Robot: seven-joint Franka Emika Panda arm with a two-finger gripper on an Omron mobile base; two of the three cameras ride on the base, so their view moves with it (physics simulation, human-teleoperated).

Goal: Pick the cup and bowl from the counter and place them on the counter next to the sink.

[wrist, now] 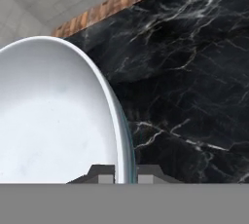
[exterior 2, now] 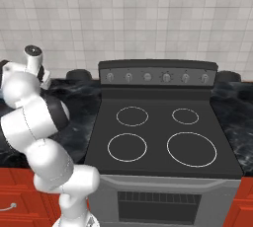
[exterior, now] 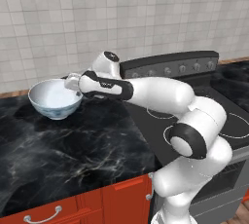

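- The hand (wrist: 125, 177) sits at the bowl's near-right rim; its two dark tips stand one on each side of the rim wall, one inside the bowl and one outside, pinching the rim between them
- In the left base view the hand (exterior: 73, 82) meets the right side of the bowl (exterior: 54, 99) at its rim; the white arm reaches leftward to it from the lower right
- The bowl (wrist: 53, 116), white inside and pale with faint blue-grey bands outside, is near the back edge of the tabletop (exterior: 73, 145), close to the tiled wall (exterior: 58, 23); whether it rests on the surface or is lifted off it I cannot tell
- The tabletop (wrist: 194, 72) is glossy black marble with white veins over red cabinet fronts (exterior: 97, 203)
- The stovetop (exterior 2: 158, 132) with white rings lies just beside the tabletop's right edge
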